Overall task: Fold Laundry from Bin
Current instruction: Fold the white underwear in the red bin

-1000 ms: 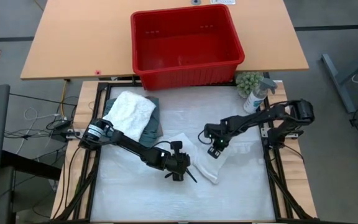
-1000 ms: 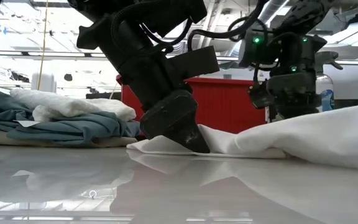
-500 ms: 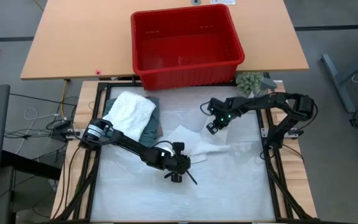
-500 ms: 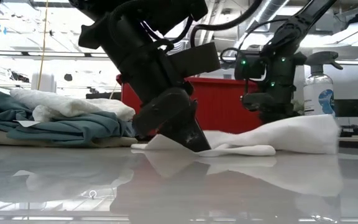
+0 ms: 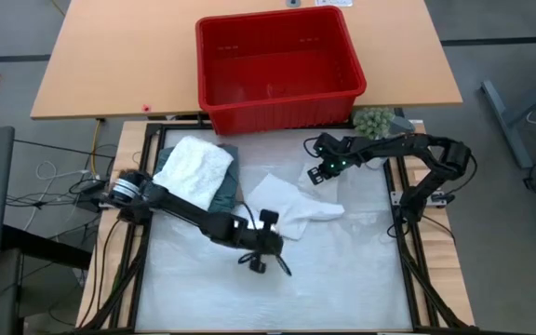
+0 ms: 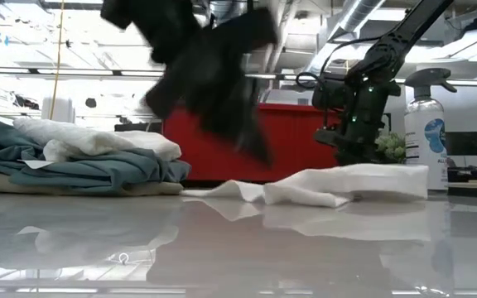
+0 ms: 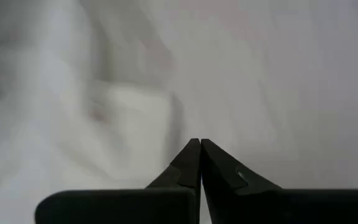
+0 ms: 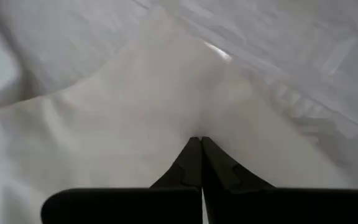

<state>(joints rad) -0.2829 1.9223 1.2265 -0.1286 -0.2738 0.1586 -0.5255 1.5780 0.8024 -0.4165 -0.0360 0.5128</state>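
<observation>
A white cloth (image 5: 291, 205) lies crumpled and partly folded on the table's middle; it also shows in the low view (image 6: 338, 182). My left gripper (image 5: 277, 263) is shut and lifted above the table near the cloth's near-left corner, blurred in the low view (image 6: 255, 149). My right gripper (image 5: 316, 171) is shut, just beyond the cloth's far edge, low over it (image 8: 199, 140). A folded white garment (image 5: 198, 163) lies on a teal one (image 5: 229, 184) at the far left. The red bin (image 5: 282, 112) stands beyond the table's far edge.
A spray bottle (image 6: 427, 124) and a small green plant (image 5: 372, 121) stand at the far right corner, close to my right arm. The folded pile (image 6: 81, 157) takes up the far left. The near half of the table holds nothing but my left arm.
My right gripper has gone toward the table's far edge, drawing the white cloth's near right part with it; the cloth has slid toward the far edge and now lies low in a heap. My left gripper, which pressed the cloth's corner to the table, has risen clear.
</observation>
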